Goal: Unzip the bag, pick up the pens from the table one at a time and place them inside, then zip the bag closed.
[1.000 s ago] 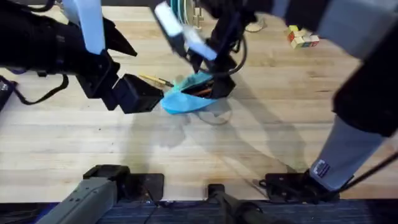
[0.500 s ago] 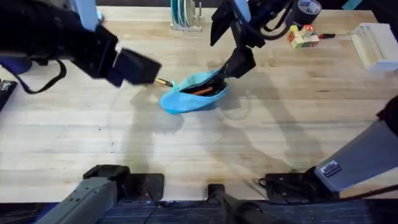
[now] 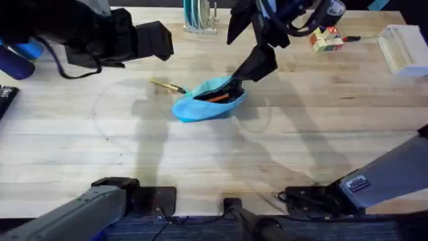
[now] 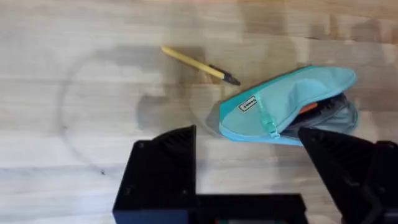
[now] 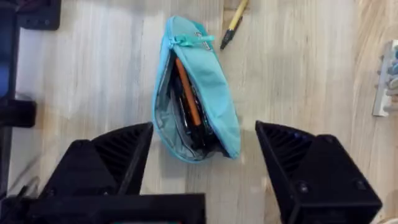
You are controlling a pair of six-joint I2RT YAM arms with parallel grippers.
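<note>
Bag [image 5: 198,93]: turquoise pouch, laid flat on the counter [image 3: 200,161], unzipped, dark lining exposed. It is seen just ahead of the right fingers [image 5: 140,152], roughly centred on the gap between them.

Orange pen [image 5: 186,99]: lodged inside the open bag.

Yellow pen [image 4: 198,65]: laid on the counter beside the zip-pull end of the bag, not touching it, well ahead of the left fingers [image 4: 168,162].

Right gripper [image 5: 204,158]: fingers spread wide, nothing held.

Left gripper [image 4: 255,171]: fingers spread wide, nothing held, raised above the counter with the bag ahead of the gap.
</note>
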